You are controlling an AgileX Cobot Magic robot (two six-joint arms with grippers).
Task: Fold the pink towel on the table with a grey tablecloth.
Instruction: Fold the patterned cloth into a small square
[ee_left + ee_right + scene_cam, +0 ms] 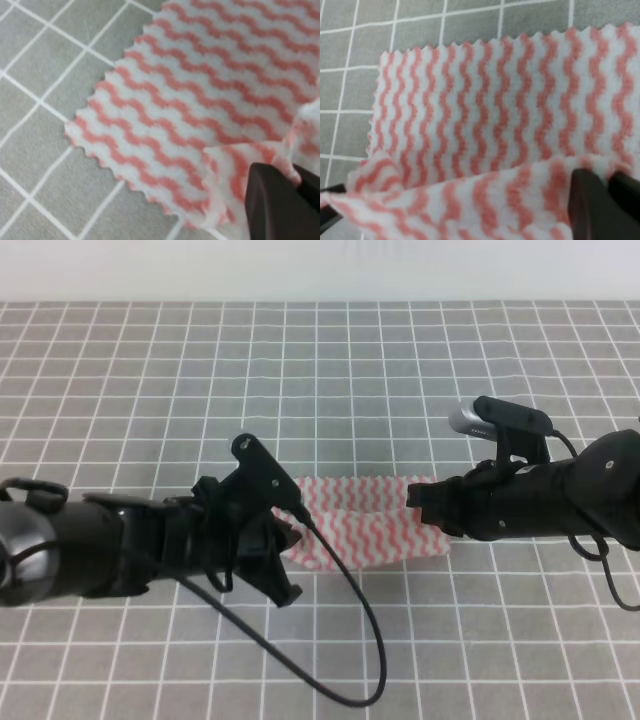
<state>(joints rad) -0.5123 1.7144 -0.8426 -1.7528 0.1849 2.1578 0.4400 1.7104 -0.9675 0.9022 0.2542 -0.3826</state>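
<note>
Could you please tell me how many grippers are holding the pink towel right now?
2: the left gripper pinches the pink towel at its left end, and the right gripper pinches its right end.

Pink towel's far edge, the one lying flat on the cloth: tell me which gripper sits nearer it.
Right, narrowly. The right gripper pinches the pink towel at its right end, near that far edge. The left gripper pinches the left end, lower toward the near edge.
</note>
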